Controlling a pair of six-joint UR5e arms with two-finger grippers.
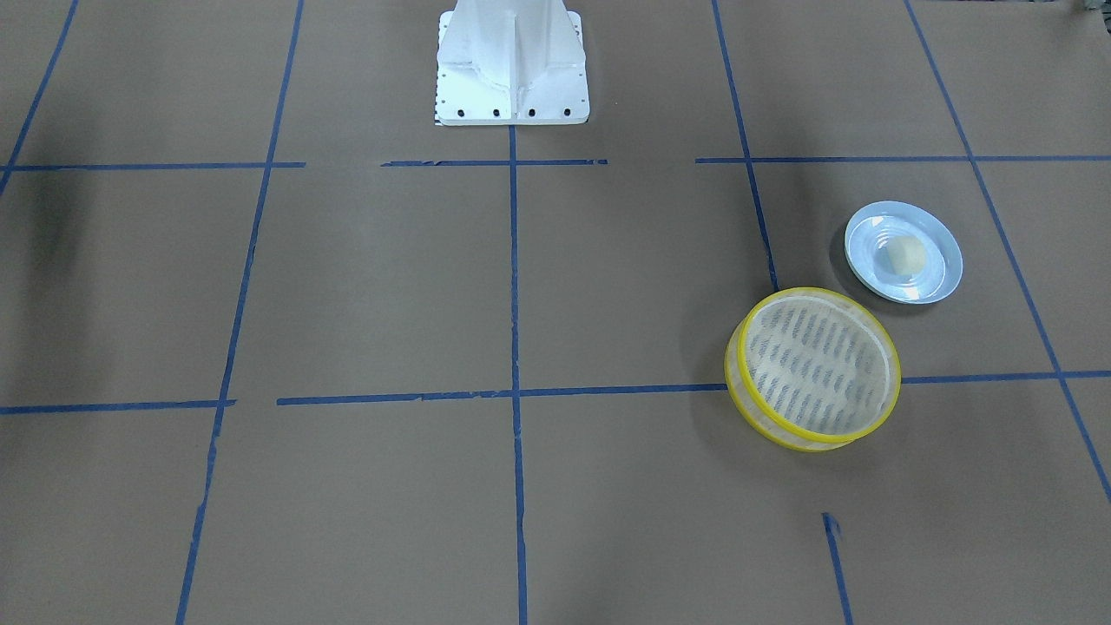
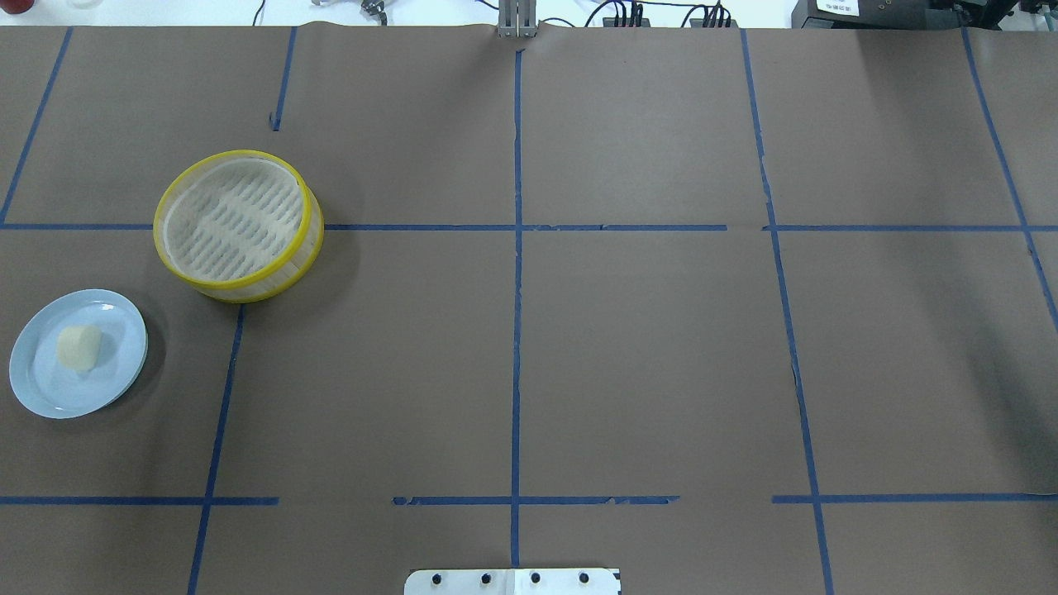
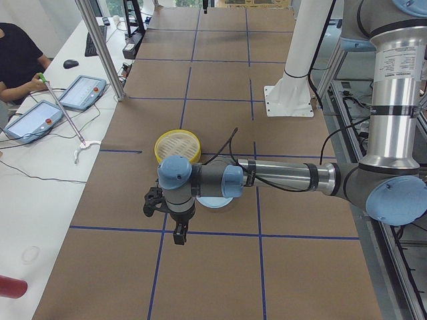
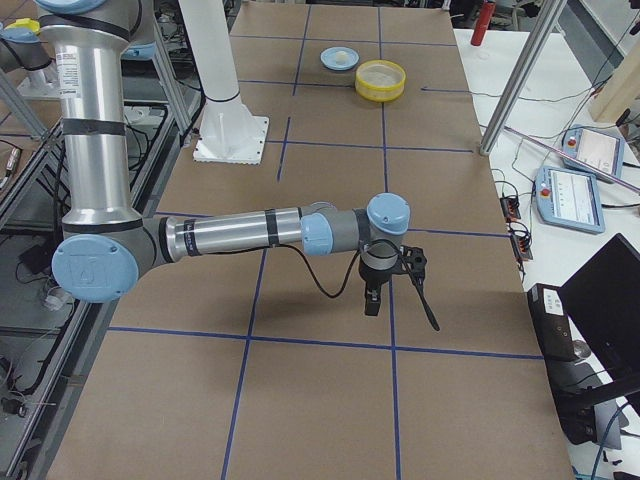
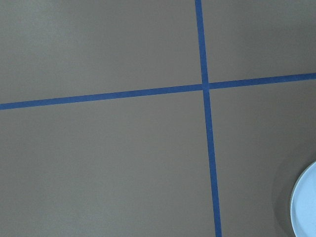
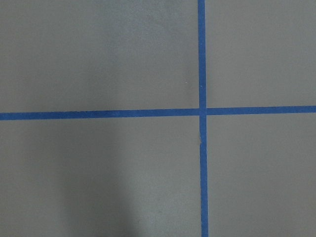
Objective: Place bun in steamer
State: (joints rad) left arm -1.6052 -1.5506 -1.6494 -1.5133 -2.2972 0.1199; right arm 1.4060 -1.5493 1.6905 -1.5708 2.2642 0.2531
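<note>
The cream-white bun (image 1: pixel 905 254) lies on a pale blue plate (image 1: pixel 947 279), also in the overhead view (image 2: pixel 79 346). The yellow-rimmed steamer (image 1: pixel 816 369) stands empty beside the plate, toward the table's middle (image 2: pixel 235 223). My left gripper (image 3: pixel 179 232) hangs over the table near the plate; it shows only in the exterior left view, so I cannot tell if it is open. My right gripper (image 4: pixel 373 298) hangs far from the bun at the other end of the table; I cannot tell its state either.
Blue tape lines grid the brown table. The white robot base (image 1: pixel 510 65) stands at the table's edge. The plate's rim (image 5: pixel 306 207) shows at the left wrist view's lower right corner. Operators' tablets (image 3: pixel 83 91) lie on a side desk.
</note>
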